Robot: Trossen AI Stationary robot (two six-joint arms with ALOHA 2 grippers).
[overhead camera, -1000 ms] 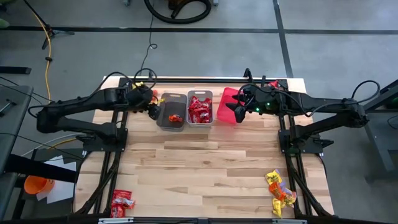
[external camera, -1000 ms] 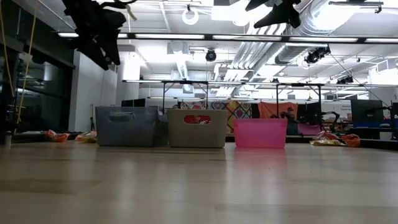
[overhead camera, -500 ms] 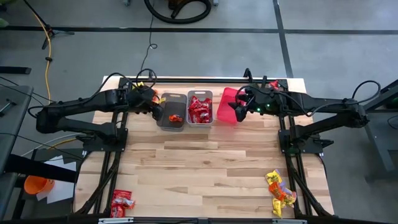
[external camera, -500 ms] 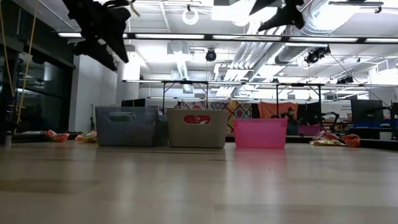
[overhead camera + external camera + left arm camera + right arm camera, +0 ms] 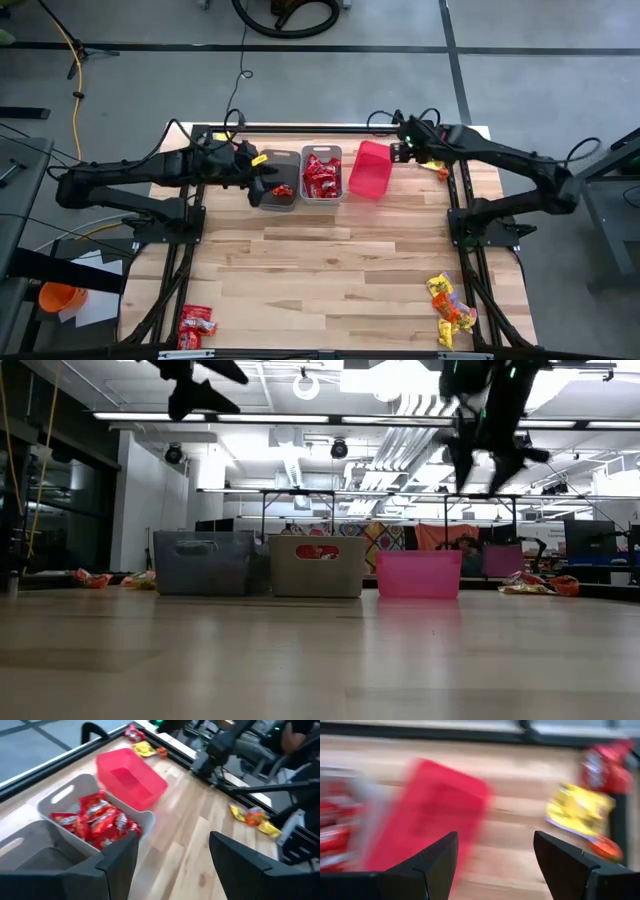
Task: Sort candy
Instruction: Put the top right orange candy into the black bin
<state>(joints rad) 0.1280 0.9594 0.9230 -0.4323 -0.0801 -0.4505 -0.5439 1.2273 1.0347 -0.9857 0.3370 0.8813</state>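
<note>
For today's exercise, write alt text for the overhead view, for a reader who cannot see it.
Three bins sit in a row at the table's far edge: dark grey bin, grey bin full of red candy, and pink bin. The left gripper hovers open over the dark grey one.

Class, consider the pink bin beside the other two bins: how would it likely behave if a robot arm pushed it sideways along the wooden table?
The pink bin looks empty in the left wrist view, so it is probably light and would slide easily. Its thin plastic walls may flex a little. It already sits askew to the grey bin, so an off-centre push would likely turn it further.
</note>
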